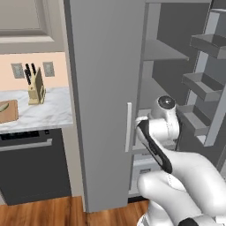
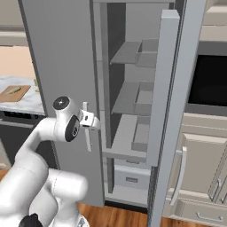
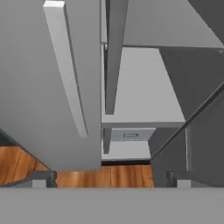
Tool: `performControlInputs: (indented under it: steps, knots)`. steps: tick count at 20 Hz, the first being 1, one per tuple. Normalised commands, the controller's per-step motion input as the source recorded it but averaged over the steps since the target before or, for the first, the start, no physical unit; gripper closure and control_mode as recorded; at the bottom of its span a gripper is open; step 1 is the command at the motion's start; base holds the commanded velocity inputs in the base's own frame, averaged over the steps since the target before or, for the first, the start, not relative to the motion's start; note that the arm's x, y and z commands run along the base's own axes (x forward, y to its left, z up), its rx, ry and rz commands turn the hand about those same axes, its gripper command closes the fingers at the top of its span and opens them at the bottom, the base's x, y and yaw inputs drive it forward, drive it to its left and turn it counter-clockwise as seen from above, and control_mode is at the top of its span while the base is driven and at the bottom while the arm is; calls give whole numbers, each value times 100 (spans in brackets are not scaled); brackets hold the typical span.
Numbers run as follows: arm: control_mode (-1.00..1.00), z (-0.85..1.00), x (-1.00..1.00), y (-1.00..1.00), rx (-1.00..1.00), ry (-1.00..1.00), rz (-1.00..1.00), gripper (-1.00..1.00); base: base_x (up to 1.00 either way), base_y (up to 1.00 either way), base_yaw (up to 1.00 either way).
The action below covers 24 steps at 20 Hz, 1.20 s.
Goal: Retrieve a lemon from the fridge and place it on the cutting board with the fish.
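Two doors make up the fridge (image 2: 57, 66): its left one is closed, its right one (image 2: 177, 111) is swung wide open, showing grey shelves (image 2: 128, 99) and door bins (image 1: 201, 86). No lemon can be made out on the shelves from where I stand. The gripper (image 3: 111, 177) hangs in front of the closed left door, just beside its slim pale handle (image 3: 65, 70), with its jaws spread wide and nothing between them. From the hand camera, the two dark fingertips (image 3: 41, 178) sit apart, one on each side, over the wooden floor (image 3: 105, 175) and the fridge's lower drawer (image 3: 130, 134). Well off to the left, on the marble counter (image 1: 48, 112), lies the cutting board (image 1: 9, 112) with the fish (image 1: 3, 107) on it, far from the gripper. Near the board stands a knife block (image 1: 36, 90) against the wall.
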Motion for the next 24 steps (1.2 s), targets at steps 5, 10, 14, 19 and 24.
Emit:
performControlInputs:
  steps: [5,10,14,19,24]
  knots:
    - [-100,-27,86,67,0,-22,-4,-100,0,0,0]
    - [-100,-10,60,38,0,-6,0,-100,0,0,0]
    - [-100,7,14,-16,9,9,0,-100,0,0,0]
    - [-100,20,13,-13,8,9,0,-100,0,0,0]
    - [-100,6,21,0,-1,0,0,-100,0,0,0]
